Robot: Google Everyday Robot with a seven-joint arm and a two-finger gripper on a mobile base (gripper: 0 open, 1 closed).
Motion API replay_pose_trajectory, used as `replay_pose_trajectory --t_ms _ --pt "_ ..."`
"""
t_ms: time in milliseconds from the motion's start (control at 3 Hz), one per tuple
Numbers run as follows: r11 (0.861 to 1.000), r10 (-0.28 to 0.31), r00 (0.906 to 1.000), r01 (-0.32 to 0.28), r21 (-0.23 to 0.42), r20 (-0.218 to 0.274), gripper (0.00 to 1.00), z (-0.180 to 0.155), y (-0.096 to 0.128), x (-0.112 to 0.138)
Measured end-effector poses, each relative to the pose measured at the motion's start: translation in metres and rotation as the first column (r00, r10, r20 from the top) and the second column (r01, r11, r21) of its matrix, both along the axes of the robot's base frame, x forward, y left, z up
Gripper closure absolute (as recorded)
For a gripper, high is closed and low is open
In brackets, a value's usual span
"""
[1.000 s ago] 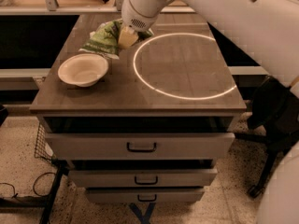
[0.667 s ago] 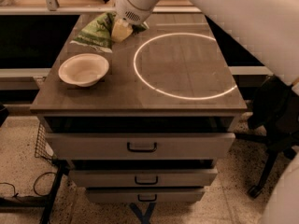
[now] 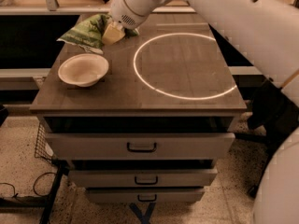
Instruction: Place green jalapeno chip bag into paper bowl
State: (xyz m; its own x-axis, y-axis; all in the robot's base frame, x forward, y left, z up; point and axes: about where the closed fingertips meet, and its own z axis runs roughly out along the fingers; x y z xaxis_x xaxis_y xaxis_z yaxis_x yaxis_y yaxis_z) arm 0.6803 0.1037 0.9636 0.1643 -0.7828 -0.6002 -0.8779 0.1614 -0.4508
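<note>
Nearest stand three stacked pale drawers with dark pull handles, set under a brown wooden tabletop, over a speckled floor. On the near-left part of that top sits the shallow round off-white paper bowl, upright and with nothing in it. To its right a thin glowing white ring is drawn on the wood, covering most of the right half. Beyond the bowl, over the far-left corner, hangs the crinkled light-green jalapeno chip bag, held in the air, just past the bowl's far rim but not in it. The gripper, a yellowish tip under a rounded white wrist, is pressed against the bag's right end, on the side towards the ring; the claw is clamped on the foil. The thick white robot arm reaches in from the upper right, over the ring's far edge. Nothing lies between bag and bowl.
</note>
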Motion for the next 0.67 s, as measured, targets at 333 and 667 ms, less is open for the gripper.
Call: replay_pose_trajectory --t_ms 333,667 --pt "0.999 0.025 0.9966 -0.021 0.050 -0.078 1.00 -0.022 0.011 -0.003" --pt "0.998 0.039 0.9898 -0.031 0.057 -0.137 1.00 -0.040 0.020 -0.006"
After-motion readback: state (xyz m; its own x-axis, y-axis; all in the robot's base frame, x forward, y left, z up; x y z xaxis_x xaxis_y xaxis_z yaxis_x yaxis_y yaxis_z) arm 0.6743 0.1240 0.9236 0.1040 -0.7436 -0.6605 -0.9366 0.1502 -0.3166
